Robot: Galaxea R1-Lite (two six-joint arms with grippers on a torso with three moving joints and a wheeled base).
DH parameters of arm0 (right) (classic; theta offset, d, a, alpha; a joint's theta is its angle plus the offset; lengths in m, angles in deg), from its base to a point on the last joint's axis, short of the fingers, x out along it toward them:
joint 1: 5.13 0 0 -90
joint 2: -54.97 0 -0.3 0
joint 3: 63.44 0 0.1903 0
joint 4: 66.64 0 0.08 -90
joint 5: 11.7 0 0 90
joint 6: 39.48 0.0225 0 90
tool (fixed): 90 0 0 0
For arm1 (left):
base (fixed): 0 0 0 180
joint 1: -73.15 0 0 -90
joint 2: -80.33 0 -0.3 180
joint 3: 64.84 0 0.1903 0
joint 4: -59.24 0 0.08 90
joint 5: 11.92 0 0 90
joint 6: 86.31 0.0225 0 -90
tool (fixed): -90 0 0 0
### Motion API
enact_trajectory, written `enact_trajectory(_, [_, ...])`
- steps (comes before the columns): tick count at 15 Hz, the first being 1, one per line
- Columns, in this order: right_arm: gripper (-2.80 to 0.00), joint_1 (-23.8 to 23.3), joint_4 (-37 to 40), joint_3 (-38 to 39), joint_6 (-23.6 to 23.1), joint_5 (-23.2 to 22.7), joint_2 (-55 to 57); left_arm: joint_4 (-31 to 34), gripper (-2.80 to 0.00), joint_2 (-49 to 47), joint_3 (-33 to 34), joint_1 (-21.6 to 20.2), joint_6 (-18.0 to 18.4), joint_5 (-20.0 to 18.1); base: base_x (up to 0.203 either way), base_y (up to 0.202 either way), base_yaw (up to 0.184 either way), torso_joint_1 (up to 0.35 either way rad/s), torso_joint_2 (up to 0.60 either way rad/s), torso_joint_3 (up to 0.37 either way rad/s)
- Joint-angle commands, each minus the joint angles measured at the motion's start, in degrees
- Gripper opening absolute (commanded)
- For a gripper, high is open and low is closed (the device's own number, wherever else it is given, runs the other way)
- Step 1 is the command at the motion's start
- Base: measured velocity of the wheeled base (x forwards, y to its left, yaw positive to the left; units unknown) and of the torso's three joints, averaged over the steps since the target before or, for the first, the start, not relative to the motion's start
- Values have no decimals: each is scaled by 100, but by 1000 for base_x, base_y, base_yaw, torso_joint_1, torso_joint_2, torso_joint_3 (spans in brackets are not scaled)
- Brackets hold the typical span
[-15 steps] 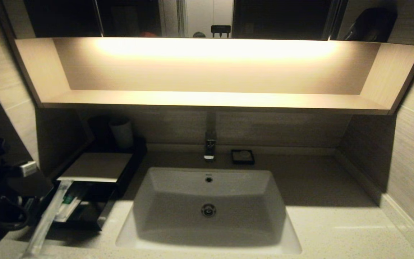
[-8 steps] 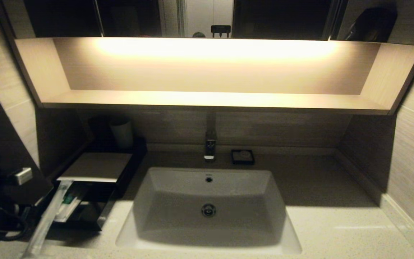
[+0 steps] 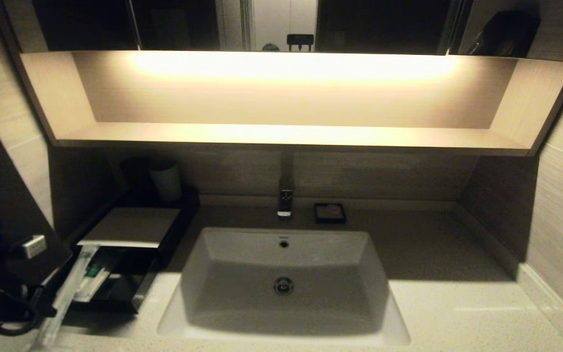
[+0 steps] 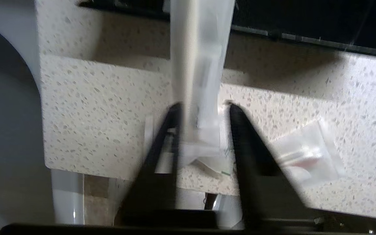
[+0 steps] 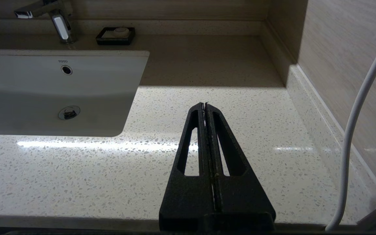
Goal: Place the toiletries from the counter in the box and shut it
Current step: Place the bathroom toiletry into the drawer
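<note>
The black box (image 3: 130,226) with a beige top stands at the counter's (image 3: 457,313) far left. Its drawer (image 3: 137,296) is pulled out and holds a few toiletries (image 3: 93,281). A long clear-wrapped stick (image 3: 64,296) leans from the drawer onto the counter's front edge. In the left wrist view my left gripper (image 4: 202,106) is open, its jaws either side of that stick's (image 4: 201,58) near end. A sachet (image 4: 305,153) lies beside it and a small green-marked packet (image 4: 217,163) lies under it. My right gripper (image 5: 205,104) is shut and empty over the counter, right of the basin.
The white basin (image 3: 284,303) is sunk in the middle, with a faucet (image 3: 285,200) and a small black dish (image 3: 330,212) behind it. A pale cup (image 3: 165,181) stands behind the box. The lit shelf (image 3: 291,134) hangs above. Walls close both sides.
My left arm has dropped lower at the left edge of the head view. The long stick and the drawer have not moved. The right arm is still.
</note>
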Motion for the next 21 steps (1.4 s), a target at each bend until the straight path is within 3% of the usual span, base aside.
enact_trajectory(1, [-280,0,1,1,-1,0,0,-1,0,-7,118,-6,26,-9,0,0,0,0,0,0])
enact_trajectory(10, [-280,0,1,1,-1,0,0,-66,0,-434,124,-6,8,-97,0,0,0,0,0,0])
enact_trajectory(21, [-280,0,1,1,-1,0,0,-643,0,-1053,147,-6,8,-97,0,0,0,0,0,0])
